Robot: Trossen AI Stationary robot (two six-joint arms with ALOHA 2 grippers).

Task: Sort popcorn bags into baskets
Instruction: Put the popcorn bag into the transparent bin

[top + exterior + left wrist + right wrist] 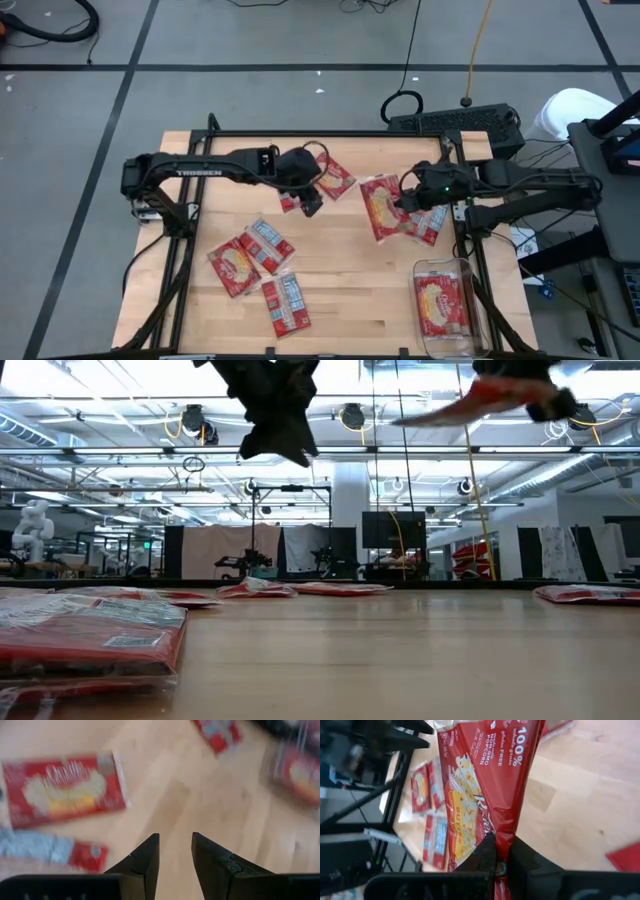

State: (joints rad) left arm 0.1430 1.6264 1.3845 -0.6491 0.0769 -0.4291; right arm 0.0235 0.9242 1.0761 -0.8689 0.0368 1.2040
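Observation:
Several red popcorn bags lie flat on the wooden table: two at the far middle (335,178), a cluster at the near left (250,255), and one near the right arm (432,226). The clear bin (445,270) stands at the near right with one bag inside (443,308). My left gripper (311,203) hovers open and empty above the table, next to the far-middle bags (62,790). My right gripper (406,200) is shut on one popcorn bag (381,210), picture side up, high above the table (470,405). My right gripper pinches the bag's edge (503,842) between its two fingers, coming from the table's right side. The bag reaches away from the fingers toward the table's left. It is lifted clear of the table and is close to level, slightly tilted.
A black metal frame (300,135) borders the table's far edge and sides. A keyboard (455,122) and cables lie beyond the far right corner. Bare wood shows in the table's middle (350,280) between the left cluster and the bin.

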